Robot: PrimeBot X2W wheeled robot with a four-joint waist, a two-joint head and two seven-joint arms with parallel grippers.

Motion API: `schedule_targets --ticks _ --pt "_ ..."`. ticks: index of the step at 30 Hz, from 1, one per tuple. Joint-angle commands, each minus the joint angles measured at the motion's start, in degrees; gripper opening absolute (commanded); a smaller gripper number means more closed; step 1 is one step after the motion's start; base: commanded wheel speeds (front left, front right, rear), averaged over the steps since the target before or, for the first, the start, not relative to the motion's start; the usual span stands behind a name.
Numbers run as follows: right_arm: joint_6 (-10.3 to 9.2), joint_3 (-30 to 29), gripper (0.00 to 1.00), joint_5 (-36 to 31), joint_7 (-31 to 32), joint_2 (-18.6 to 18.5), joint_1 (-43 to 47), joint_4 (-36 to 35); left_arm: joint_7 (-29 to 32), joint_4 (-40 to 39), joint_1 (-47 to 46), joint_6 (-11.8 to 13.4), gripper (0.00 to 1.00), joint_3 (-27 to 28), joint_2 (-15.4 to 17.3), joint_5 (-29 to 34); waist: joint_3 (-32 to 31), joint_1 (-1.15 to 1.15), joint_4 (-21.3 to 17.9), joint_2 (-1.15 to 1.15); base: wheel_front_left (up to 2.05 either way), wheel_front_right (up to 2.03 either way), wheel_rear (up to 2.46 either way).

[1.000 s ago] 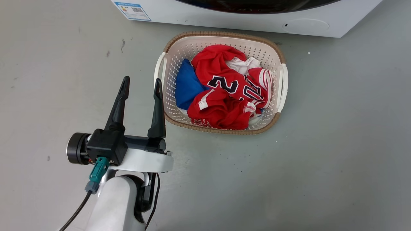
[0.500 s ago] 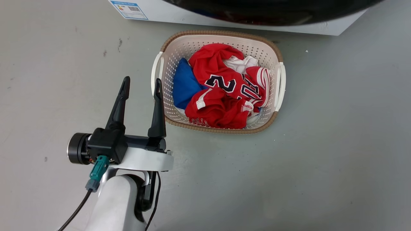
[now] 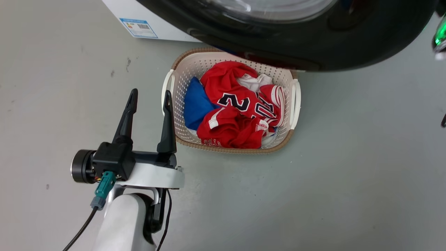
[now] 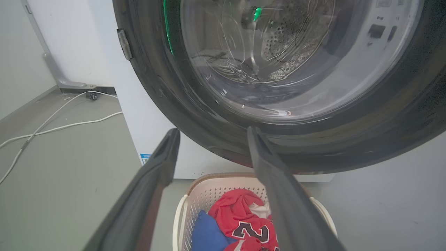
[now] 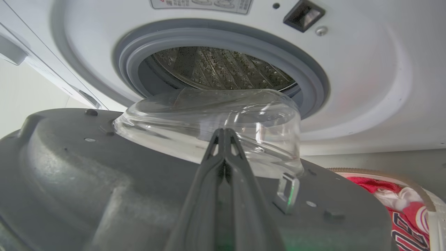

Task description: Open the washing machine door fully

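Head view: our left gripper point(image 3: 150, 94) hangs spread and empty, left of the basket point(image 3: 169, 78). The washing machine door point(image 3: 313, 48) juts part-open over its far rim. Left wrist view agrees. Right wrist view: our right gripper point(image 5: 223, 131), pinched together on nothing, lies along the door's inner face. We judge it could skid off the slick surface.

One left gripper point(image 3: 150, 99), two long dark tapering fingers point(image 3: 127, 116) on a black block: fingers spread wide, pointing up the head view, nothing between them. It is mounted on a rounded white forearm point(image 3: 125, 223) at lower left. One right gripper point(image 5: 223, 134), matching dark fingers: pressed together along their length, tips meeting.
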Motion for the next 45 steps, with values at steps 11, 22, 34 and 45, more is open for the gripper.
schedule_targets --ticks 11,22,34,45 --pt "0.02 4.68 0.00 1.20 4.10 1.82 12.69 -9.94 -0.14 0.37 3.97 -0.48 1.00 1.92 -0.07 0.95 -5.13 0.00 -3.18 0.00 0.00 0.00 0.00" --pt "0.02 11.55 0.00 2.08 8.86 4.10 23.29 -20.10 -0.14 0.67 6.27 -0.60 1.00 2.34 -0.06 0.98 -9.40 0.00 -4.67 0.00 0.00 0.00 0.00" --pt "0.07 17.34 0.00 2.05 10.66 7.03 28.50 -26.03 -0.14 0.71 7.98 -0.05 1.00 1.94 -0.07 0.21 -12.28 0.00 -3.01 0.00 0.00 0.00 0.00" --pt "0.07 21.78 0.00 2.33 11.03 9.49 33.54 -28.42 -0.14 0.65 10.22 0.30 1.00 2.31 -0.07 0.20 -15.25 0.00 -1.71 0.00 0.00 0.00 0.00"
